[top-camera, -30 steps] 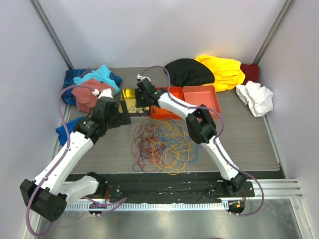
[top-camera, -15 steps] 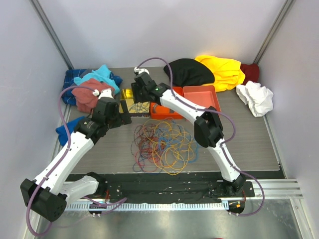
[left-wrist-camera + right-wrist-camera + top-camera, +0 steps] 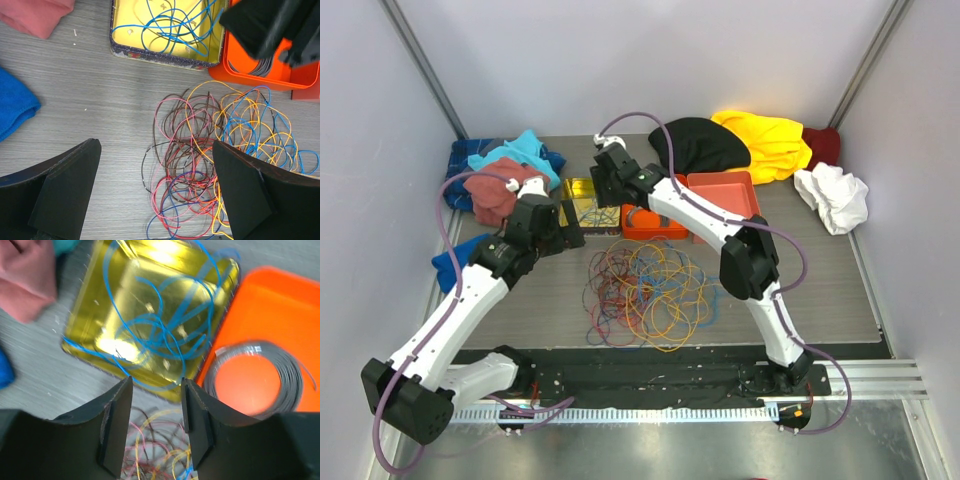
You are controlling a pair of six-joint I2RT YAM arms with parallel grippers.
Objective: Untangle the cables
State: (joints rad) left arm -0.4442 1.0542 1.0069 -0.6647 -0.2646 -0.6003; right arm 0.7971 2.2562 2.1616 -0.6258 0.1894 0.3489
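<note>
The yellow tray [image 3: 87, 330] holds loose blue cables [image 3: 160, 330]; the orange tray [image 3: 260, 310] holds a grey coiled strip [image 3: 290, 375]. The left end effector [image 3: 155, 150] and right end effector [image 3: 156, 385] both stand apart, empty.

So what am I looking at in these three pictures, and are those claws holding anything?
A robot's left arm and right arm are bolted at the near edge of a table; each ends in a two-finger gripper. The wide picture looks down from above and behind them. The other two come from cameras on the wrists, so the dark shapes at the bottom are each gripper's own fingers. On the table lies a loose tangle of thin coloured cables. Behind it stand a yellow tin with blue wire in it and an orange tray with a grey coiled strip. Clothes are heaped at the back. The left gripper is open near the tangle; the right gripper is open by the tin. Neither holds anything.
</note>
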